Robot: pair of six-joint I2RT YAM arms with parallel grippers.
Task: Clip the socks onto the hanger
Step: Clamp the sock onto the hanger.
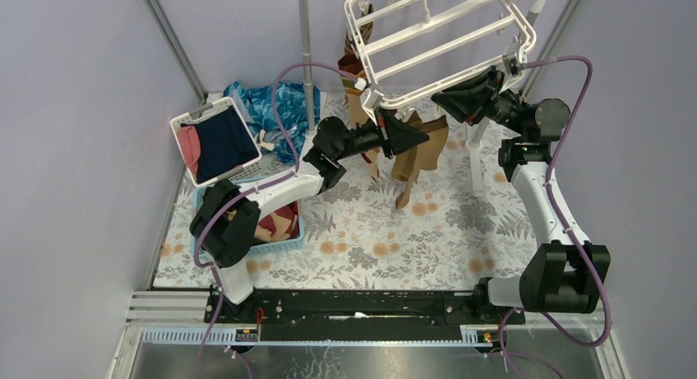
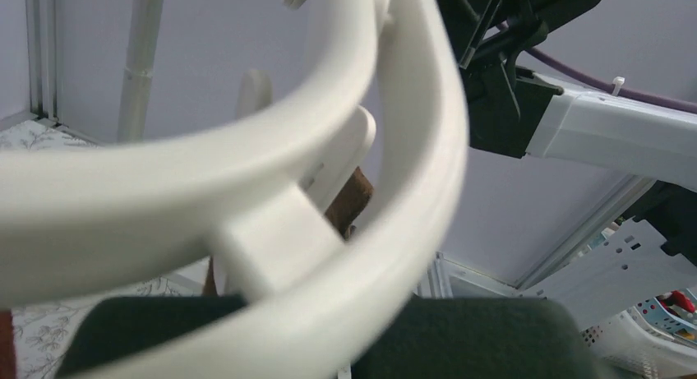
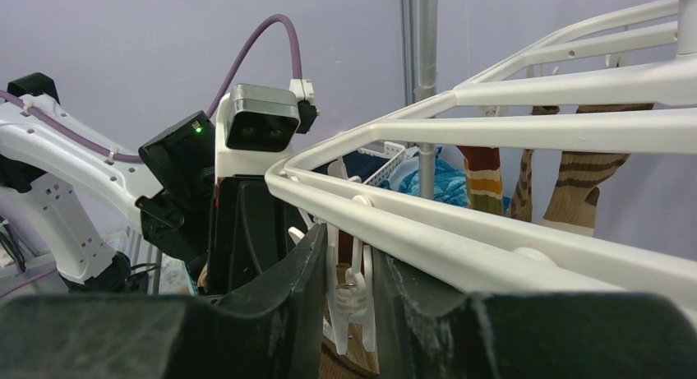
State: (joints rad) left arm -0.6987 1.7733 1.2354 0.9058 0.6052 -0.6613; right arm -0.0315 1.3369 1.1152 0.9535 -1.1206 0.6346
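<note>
Over the flower-patterned tabletop [image 1: 460, 231], the left fingers [image 1: 411, 136] are closed among brown and tan socks [image 1: 411, 161] hanging from the near edge of the tilted white hanger [image 3: 534, 131]. Whether they pinch one cannot be told. Beyond, the right fingers [image 3: 296, 297] squeeze a dangling white clip [image 3: 349, 301]. More socks hang at the far side, beside the pole [image 1: 305, 34].

Pale lilac walls [image 1: 74, 108], floral-print table cover [image 1: 386, 241], upright grey rack pole [image 1: 306, 42], soft even light
</note>
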